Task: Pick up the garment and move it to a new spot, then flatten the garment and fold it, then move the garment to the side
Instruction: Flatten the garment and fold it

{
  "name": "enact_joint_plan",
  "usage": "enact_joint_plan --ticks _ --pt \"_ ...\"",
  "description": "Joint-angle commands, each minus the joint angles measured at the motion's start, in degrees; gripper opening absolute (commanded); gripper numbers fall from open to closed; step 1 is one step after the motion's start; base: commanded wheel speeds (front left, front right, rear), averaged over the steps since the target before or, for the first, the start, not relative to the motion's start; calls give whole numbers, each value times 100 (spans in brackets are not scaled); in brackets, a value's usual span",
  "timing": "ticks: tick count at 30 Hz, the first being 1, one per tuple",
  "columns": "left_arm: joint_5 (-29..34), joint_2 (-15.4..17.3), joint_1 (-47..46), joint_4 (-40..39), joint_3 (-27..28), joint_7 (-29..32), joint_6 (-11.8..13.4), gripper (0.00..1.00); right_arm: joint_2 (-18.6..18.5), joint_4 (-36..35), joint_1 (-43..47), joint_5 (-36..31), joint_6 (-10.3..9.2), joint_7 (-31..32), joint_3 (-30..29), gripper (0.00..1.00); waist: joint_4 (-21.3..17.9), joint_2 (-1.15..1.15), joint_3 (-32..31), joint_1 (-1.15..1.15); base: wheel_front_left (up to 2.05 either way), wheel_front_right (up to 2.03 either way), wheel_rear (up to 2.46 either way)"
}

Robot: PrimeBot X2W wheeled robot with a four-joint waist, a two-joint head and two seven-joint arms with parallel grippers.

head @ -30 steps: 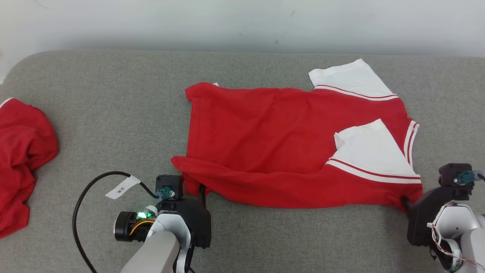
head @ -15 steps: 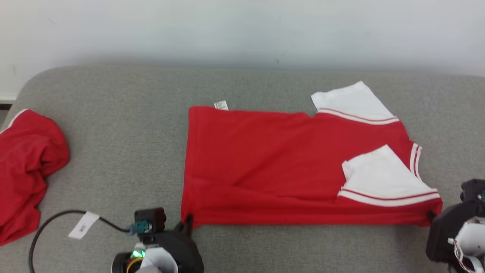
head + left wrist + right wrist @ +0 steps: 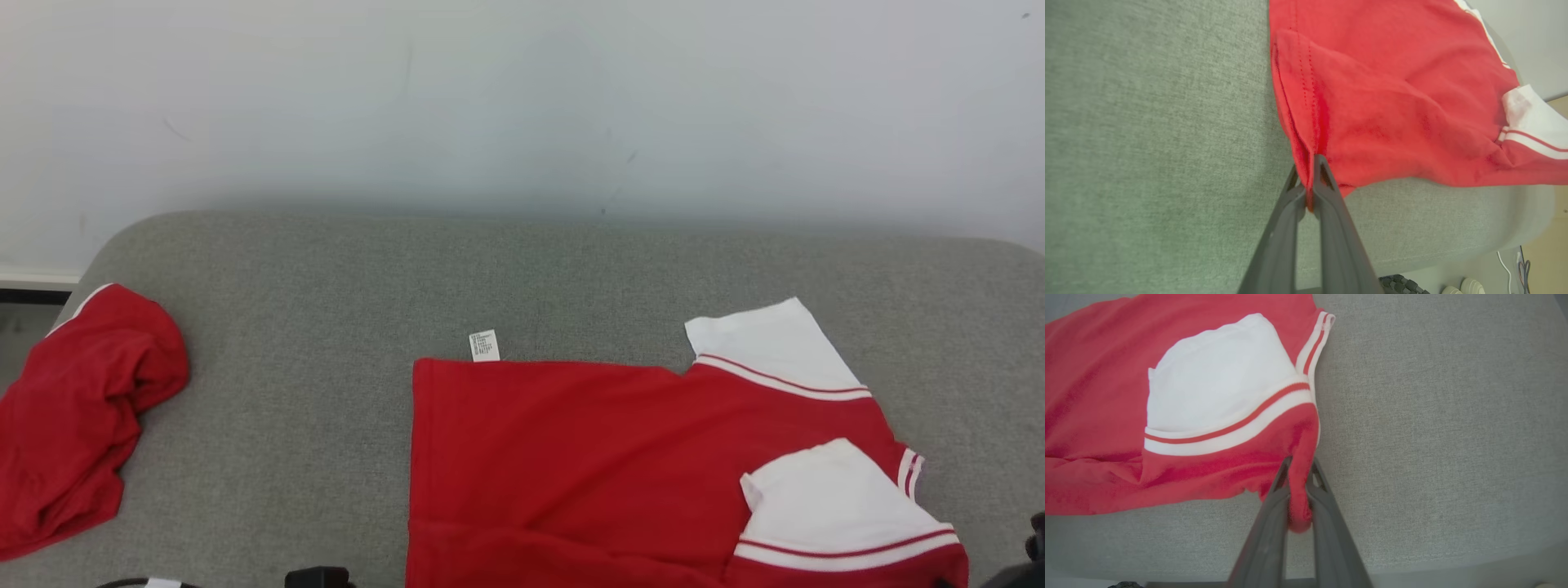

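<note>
The left pincer (image 3: pixel 1309 167) was clenched on a hem corner of the garment (image 3: pixel 571 465); the right pincer (image 3: pixel 1298 467) was clenched on fabric beside its white sleeve (image 3: pixel 1216 379).

left gripper (image 3: pixel 1306 163): 2 long dark grey fingers (image 3: pixel 1278 245), tapered, triangular cut-out near each tip | right gripper (image 3: pixel 1300 460): 2 matching dark grey fingers, same cut-outs | head view, bottom edge: black housing block (image 3: pixel 318 578), dark cable (image 3: pixel 122 583), white tag (image 3: pixel 162 583)
</note>
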Motion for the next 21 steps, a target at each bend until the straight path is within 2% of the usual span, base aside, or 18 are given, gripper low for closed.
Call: enact_joint_plan --ticks 1,5,7,8,9,14,21 --pt "61 142 167 -196 1 53 101 0 67 -204 221 36 -11 66 -76 0 -55 0 -117 1 0 0 0" --pt "184 382 477 -621 -43 90 229 0 176 -369 618 -64 -11 40 -57 0 -142 0 -147 1 0 0 0" --pt "334 501 517 -682 -83 -4 294 60 215 -235 691 -58 -11 -29 17 0 -170 0 -157 1 0 0 0" --pt "429 546 525 -651 -93 -54 359 100 223 -172 689 -76 -11 -111 50 6 -182 0 -162 1 0 0 0" --pt "552 574 508 -612 -113 -119 417 100 244 -84 671 -73 -11 -165 30 100 -193 0 -165 1 0 0 0" --pt "813 615 423 -471 -190 -351 492 100 297 254 652 8 -11 -312 150 100 -191 0 -200 1 0 0 0" --pt "932 704 185 -504 30 -574 747 100 96 39 216 62 -11 -390 318 100 -171 0 -193 1 0 0 0"
